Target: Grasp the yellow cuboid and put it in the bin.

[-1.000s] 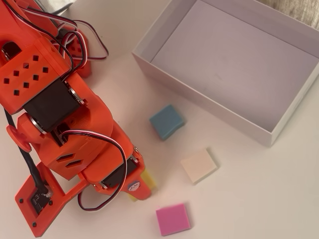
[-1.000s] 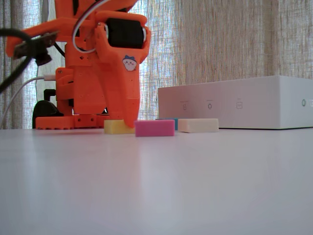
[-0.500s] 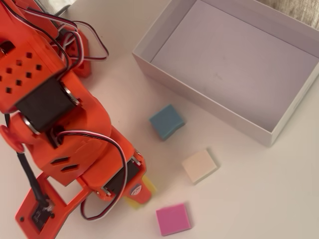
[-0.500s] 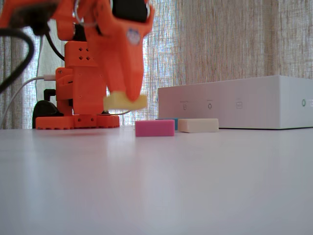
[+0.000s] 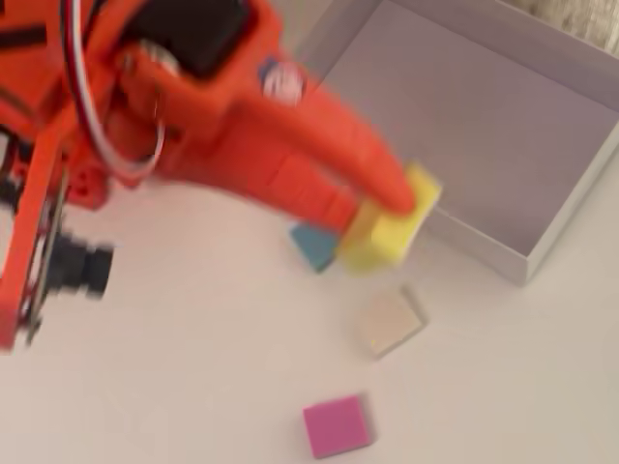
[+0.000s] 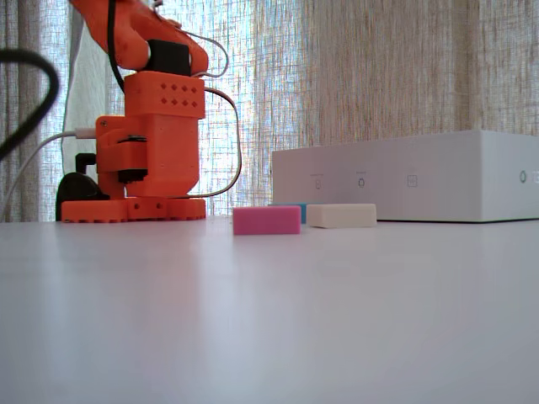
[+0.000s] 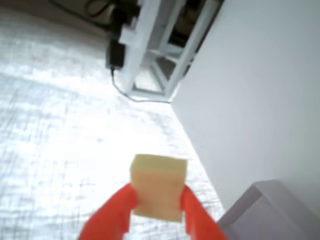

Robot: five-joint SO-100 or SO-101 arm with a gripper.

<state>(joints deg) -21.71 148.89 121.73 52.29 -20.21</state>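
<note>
My orange gripper (image 5: 392,217) is shut on the yellow cuboid (image 5: 392,224) and holds it in the air, just outside the near wall of the bin (image 5: 571,208). In the wrist view the two orange fingers (image 7: 112,212) clamp the cuboid (image 7: 157,186) from both sides, with a corner of the bin (image 7: 262,210) at lower right. The bin is a large shallow white box with a pale greyish floor; it also shows in the fixed view (image 6: 404,177). The gripper and cuboid are out of the fixed view; only the arm's base (image 6: 147,143) and lower part show there.
On the white table lie a blue block (image 5: 314,246) partly under the arm, a cream block (image 5: 390,322) and a pink block (image 5: 337,425). In the fixed view the pink block (image 6: 266,220) and cream block (image 6: 341,215) sit before the bin.
</note>
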